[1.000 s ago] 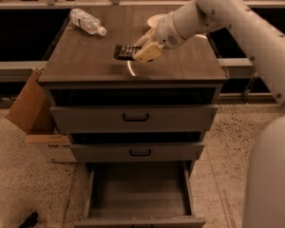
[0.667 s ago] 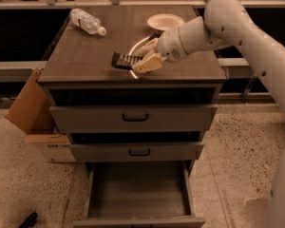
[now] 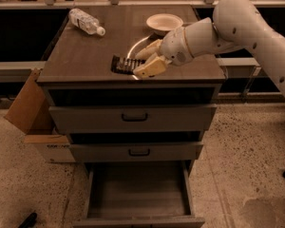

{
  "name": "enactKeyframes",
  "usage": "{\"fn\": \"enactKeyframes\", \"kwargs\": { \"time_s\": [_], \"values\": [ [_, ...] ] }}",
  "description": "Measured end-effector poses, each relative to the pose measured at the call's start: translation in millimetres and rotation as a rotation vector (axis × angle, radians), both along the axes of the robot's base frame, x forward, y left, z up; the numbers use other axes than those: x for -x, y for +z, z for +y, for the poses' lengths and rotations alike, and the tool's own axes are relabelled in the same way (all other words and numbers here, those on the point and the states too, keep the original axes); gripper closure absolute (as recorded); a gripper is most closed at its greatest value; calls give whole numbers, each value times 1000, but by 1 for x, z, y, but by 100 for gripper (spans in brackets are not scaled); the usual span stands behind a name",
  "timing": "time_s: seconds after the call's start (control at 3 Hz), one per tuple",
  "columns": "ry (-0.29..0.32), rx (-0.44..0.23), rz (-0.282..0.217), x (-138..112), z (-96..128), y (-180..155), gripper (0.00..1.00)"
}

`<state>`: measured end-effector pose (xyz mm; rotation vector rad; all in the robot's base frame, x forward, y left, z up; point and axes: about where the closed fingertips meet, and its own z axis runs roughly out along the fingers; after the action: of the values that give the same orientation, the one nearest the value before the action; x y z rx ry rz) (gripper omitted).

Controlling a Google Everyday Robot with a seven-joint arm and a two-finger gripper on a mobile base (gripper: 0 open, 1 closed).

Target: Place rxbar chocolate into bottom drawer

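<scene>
The rxbar chocolate (image 3: 121,64), a flat black bar with pale stripes, is near the front edge of the cabinet top. Its right end sits between the fingers of my gripper (image 3: 137,65). The gripper reaches in from the right and is shut on the bar. I cannot tell whether the bar touches the top or hangs just above it. The bottom drawer (image 3: 137,191) is pulled open below, and its flat grey inside is empty.
A clear plastic bottle (image 3: 86,22) lies at the back left of the cabinet top (image 3: 80,56). A pale bowl (image 3: 164,22) stands at the back right. Two shallower drawers with black handles (image 3: 134,117) are partly open. A cardboard box (image 3: 31,110) leans against the cabinet's left side.
The gripper and the bar have moved toward the front edge of the cabinet top. The arm has shifted on the right side.
</scene>
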<state>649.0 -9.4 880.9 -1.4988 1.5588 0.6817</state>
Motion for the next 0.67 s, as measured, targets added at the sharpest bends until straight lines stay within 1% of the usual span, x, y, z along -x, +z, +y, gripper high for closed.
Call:
{"fn": "enactKeyframes", "kwargs": {
  "time_s": [0.33,0.67],
  "values": [
    [-22,13,-13,45,-21,2,100],
    [-50,12,12,86,-31,-26,100]
  ]
}}
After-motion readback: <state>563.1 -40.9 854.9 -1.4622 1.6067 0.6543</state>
